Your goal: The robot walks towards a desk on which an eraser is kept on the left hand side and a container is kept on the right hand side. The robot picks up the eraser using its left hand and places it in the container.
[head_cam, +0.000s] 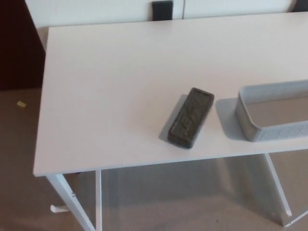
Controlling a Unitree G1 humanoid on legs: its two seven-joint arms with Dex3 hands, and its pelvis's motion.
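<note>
A white desk [106,96] is seen from above, its top taking up most of the head view. The dark eraser [191,117] is laid flat on the desk near the front edge, set at a slant, its far end turned toward the container. The grey mesh container [269,117] is placed just to the right of the eraser — close beside it, not touching — and is cut off by the picture's right edge. Nothing can be made out inside the visible part. White desk legs [72,204] are seen below the front edge, over a beige floor [19,159]. Neither robot hand is shown, so their state cannot be told.
</note>
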